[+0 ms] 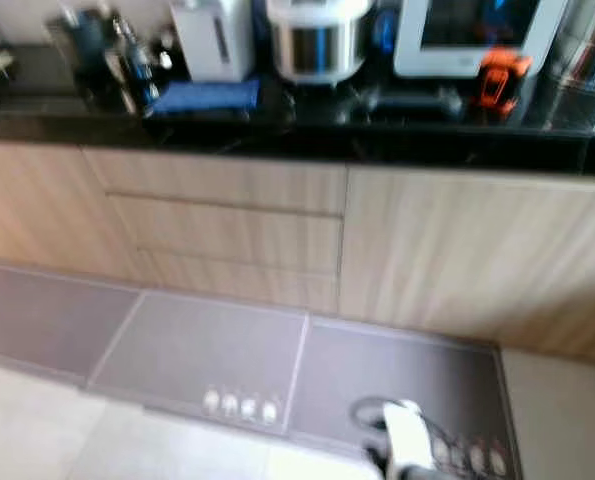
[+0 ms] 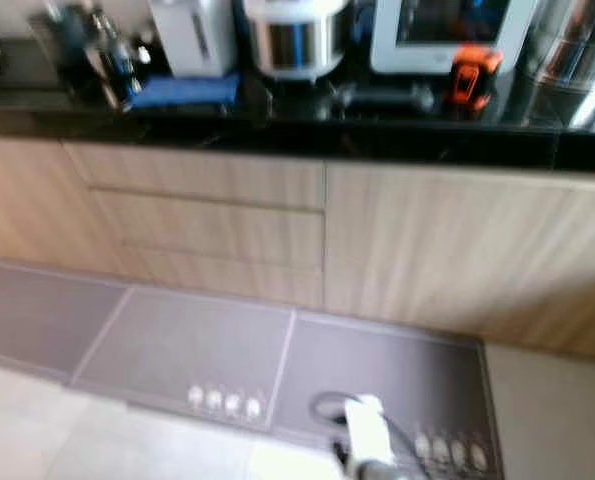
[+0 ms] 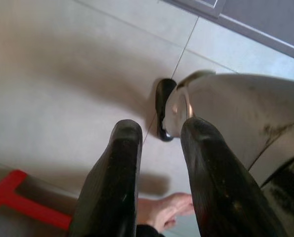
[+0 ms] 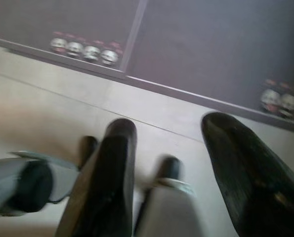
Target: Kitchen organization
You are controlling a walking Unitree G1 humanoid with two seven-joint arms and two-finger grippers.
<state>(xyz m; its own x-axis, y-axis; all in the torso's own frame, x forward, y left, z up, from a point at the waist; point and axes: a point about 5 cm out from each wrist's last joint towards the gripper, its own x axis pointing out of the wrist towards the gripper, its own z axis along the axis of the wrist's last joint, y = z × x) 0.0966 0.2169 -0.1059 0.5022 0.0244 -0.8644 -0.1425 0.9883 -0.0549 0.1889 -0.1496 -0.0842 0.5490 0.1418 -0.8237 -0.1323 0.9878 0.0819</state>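
Robot faced the bench (image 1: 277,135), picture blurred; both arms were moving, left gripper (image 3: 156,173) and right gripper (image 4: 171,168) fingers apart, empty. Cooker (image 1: 319,38) and cloth (image 1: 205,97) sat on top. Best to step closer and steady before reaching

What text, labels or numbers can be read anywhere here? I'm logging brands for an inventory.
None can be read.
White appliance on the counter: no text can be made out through the blur.
Orange object: any marking too blurred.
Grey floor mat: small white shapes along its edge, too blurred to read.
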